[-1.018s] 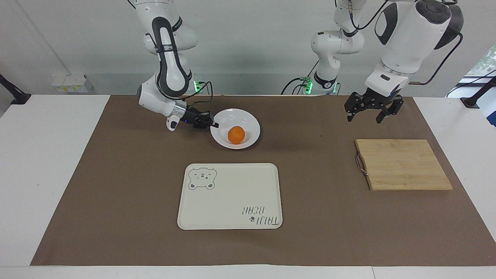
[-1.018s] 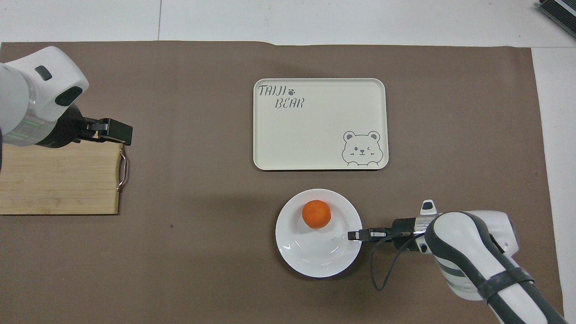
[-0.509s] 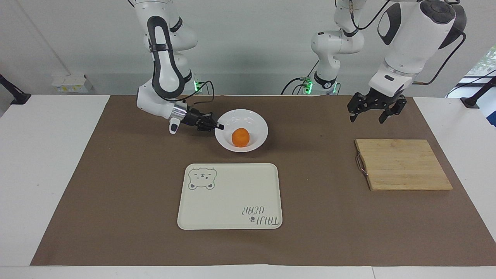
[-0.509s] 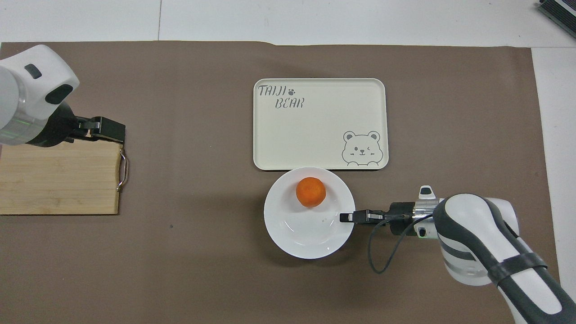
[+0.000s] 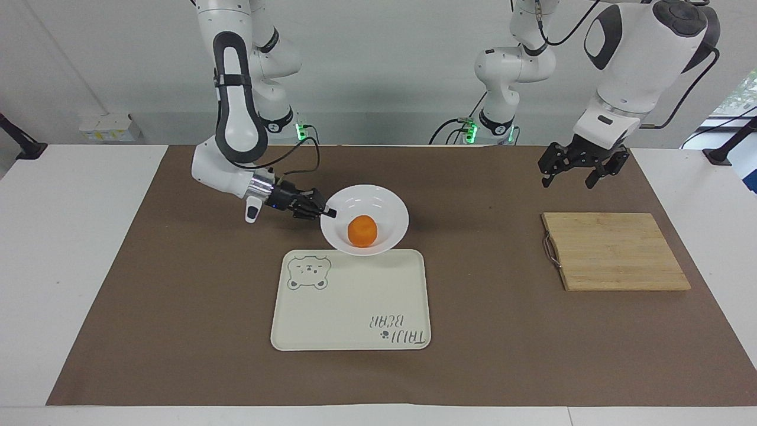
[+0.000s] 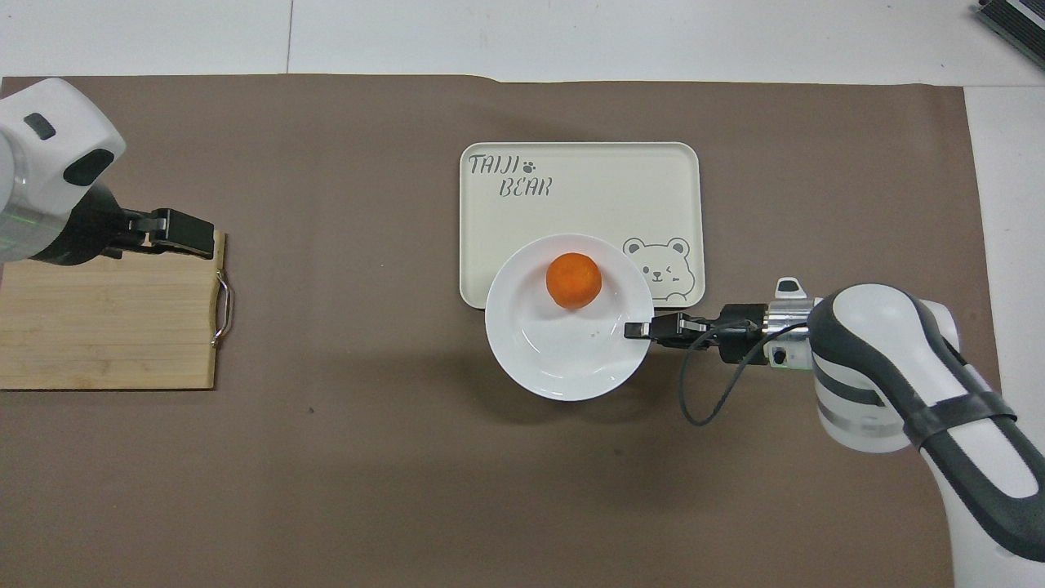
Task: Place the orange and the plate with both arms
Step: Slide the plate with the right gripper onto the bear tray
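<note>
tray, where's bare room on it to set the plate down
Most of the tray is bare, between the bear drawing and the lettering. It is crowded only at its robot-side edge, where the right gripper holds the plate with the orange.

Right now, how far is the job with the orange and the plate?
Done: the orange sits in the plate. In hand: the right gripper, shut on the plate's rim, holds it lifted at the tray edge. Left: setting the plate down. The left gripper waits open near the cutting board.
</note>
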Motion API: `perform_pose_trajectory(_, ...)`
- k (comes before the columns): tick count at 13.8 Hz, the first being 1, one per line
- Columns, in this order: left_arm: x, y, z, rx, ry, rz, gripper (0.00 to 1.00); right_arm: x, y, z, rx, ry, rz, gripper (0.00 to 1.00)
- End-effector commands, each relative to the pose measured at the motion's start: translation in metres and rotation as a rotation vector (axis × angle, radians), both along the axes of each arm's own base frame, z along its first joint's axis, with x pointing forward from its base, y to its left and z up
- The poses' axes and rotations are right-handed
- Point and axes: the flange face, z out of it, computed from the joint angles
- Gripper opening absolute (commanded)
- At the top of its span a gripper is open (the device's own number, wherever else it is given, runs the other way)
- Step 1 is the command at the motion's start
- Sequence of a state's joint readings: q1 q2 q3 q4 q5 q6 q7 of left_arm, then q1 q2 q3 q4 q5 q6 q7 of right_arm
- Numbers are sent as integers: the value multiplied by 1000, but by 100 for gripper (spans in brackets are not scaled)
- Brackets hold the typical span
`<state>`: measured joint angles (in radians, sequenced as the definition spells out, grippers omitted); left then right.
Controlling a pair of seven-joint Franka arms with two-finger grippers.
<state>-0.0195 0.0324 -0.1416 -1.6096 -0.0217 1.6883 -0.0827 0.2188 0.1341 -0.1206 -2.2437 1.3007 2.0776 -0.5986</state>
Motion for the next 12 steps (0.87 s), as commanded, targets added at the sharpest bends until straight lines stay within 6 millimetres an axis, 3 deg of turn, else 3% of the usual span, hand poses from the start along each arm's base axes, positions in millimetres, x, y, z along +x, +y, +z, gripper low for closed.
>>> perform_pose_trajectory(1, -8, 4, 2, -8, 5, 2, 100, 57, -4, 11, -2, 46, 1, 0)
perform_pose_trajectory(5, -8, 4, 2, -6, 4, 2, 100, 123, -3, 8, -27, 49, -23, 0)
perform_pose_trajectory(8, -8, 4, 2, -8, 5, 2, 100, 143, -12, -23, -42, 66, -38, 0)
perform_pose_trajectory(12, -8, 4, 2, -6, 4, 2, 100, 144, -15, -42, -96, 73, -9, 0)
